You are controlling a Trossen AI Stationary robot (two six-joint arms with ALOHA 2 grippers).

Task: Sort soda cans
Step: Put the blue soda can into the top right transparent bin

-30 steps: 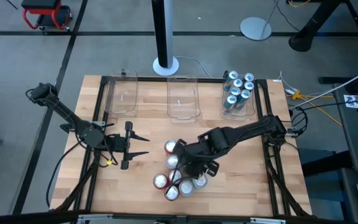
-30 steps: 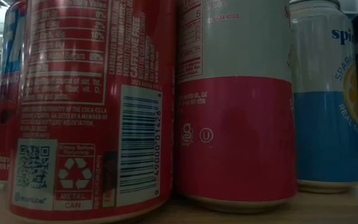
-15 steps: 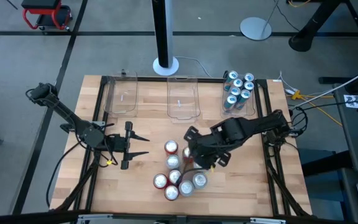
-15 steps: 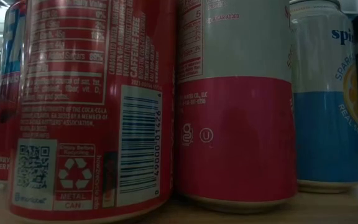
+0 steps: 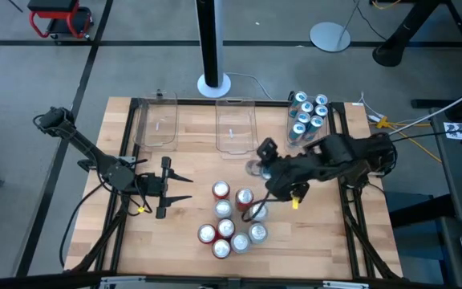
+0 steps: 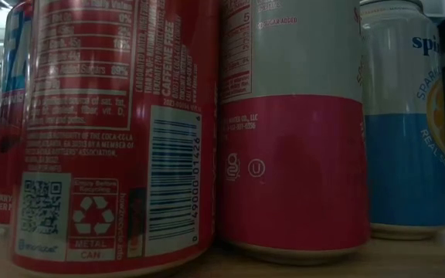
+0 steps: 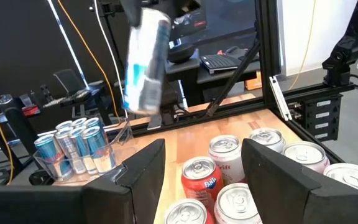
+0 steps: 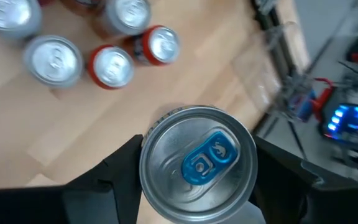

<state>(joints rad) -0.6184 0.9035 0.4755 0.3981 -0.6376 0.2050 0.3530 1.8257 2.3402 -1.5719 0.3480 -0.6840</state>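
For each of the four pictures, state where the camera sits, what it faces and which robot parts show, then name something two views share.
High: overhead, looking down on the table, both arms and the loose soda cans.
Low: tabletop height, facing close cans; no arm shows.
Left wrist: past the left gripper, open, toward cans.
Right wrist: right gripper clamped on a blue-tabbed can.
Shared: the left wrist view also shows that lifted can.

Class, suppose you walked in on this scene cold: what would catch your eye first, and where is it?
First, the right gripper holding a teal-blue can in the air, above the table between the loose cluster and the bins. Next, the cluster of red and silver-and-red cans standing near the table's front edge. Then the right-hand bin at the back, already packed with teal-blue cans, beside two clear bins with no cans in them.
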